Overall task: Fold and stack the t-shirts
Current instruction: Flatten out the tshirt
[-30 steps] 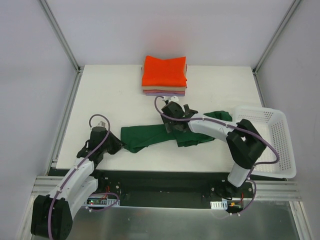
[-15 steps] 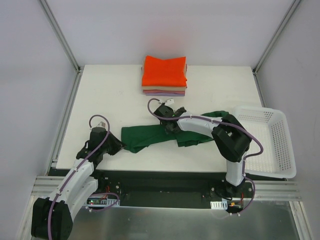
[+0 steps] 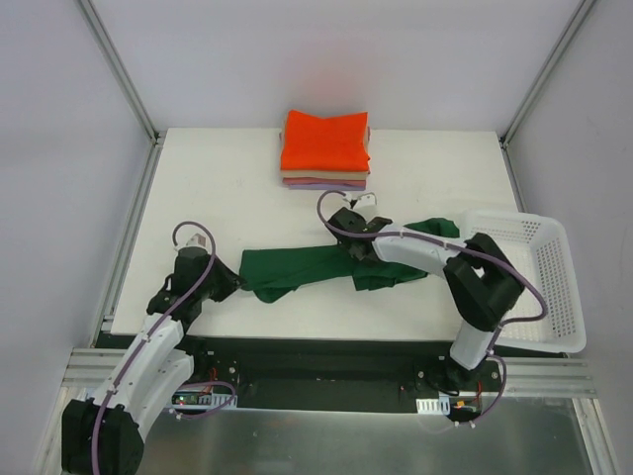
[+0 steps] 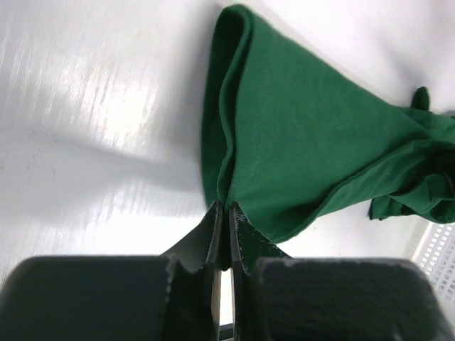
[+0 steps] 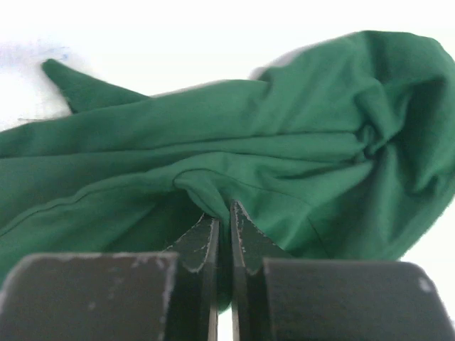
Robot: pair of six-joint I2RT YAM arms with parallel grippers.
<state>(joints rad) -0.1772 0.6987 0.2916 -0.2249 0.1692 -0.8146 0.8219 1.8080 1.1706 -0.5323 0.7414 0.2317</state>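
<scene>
A dark green t-shirt (image 3: 297,269) lies crumpled in a long band across the near part of the table. My left gripper (image 3: 234,285) is shut on its left end, where the folded edge (image 4: 227,163) runs into the jaws. My right gripper (image 3: 353,249) is shut on a pinched fold of the green t-shirt (image 5: 284,163) near its middle. At the back of the table sits a stack of folded t-shirts: orange (image 3: 324,141) on top, tan (image 3: 322,176) under it, lilac (image 3: 324,184) at the bottom.
A white mesh basket (image 3: 539,277) stands at the right edge of the table, with the green shirt's right end close to its rim. The table (image 3: 218,188) is white, with grey walls and metal posts around it.
My right gripper has closed from open onto a fold of the green t-shirt and shifted slightly right. The left gripper has stayed shut on the shirt's left end.
</scene>
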